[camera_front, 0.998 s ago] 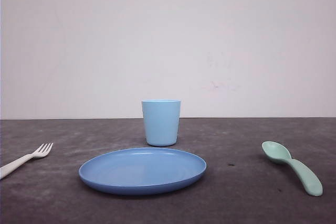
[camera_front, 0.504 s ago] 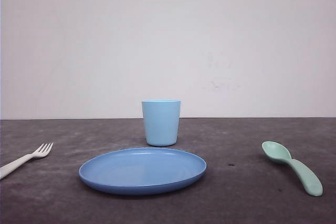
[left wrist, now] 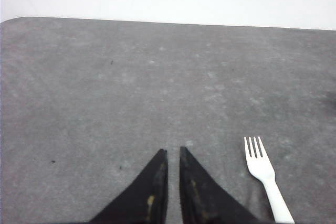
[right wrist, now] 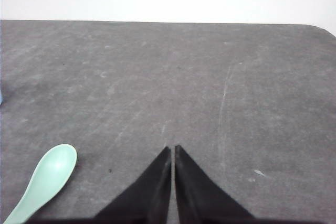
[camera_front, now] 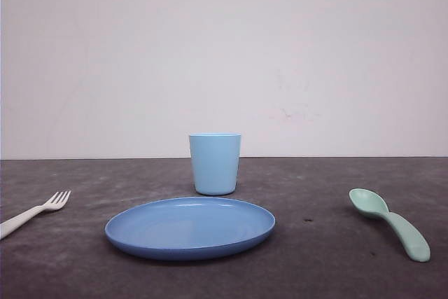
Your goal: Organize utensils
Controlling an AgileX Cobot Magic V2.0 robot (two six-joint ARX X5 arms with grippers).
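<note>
Nothing has shifted since the earlier front views; fork, plate, cup and spoon lie where they were. The fork (camera_front: 33,211) lies flat on the grey worktop (camera_front: 322,271) at the far left of the front view, tines pointing away from me and toward the centre, handle running off the edge of the picture; the spoon (camera_front: 390,222) lies at the far right, bowl up and farther from me, thick handle nearer. Between them sits the plate (camera_front: 190,227), touching neither utensil; the cup (camera_front: 215,164) stands upright just behind it. My left fingers (left wrist: 171,153) are nearly together, a thin gap between the tips, gripping nothing, above bare worktop with the fork (left wrist: 265,174) just beside them; my right fingers (right wrist: 171,149) are drawn together likewise, empty, with the spoon's bowl (right wrist: 50,174) near but apart.
</note>
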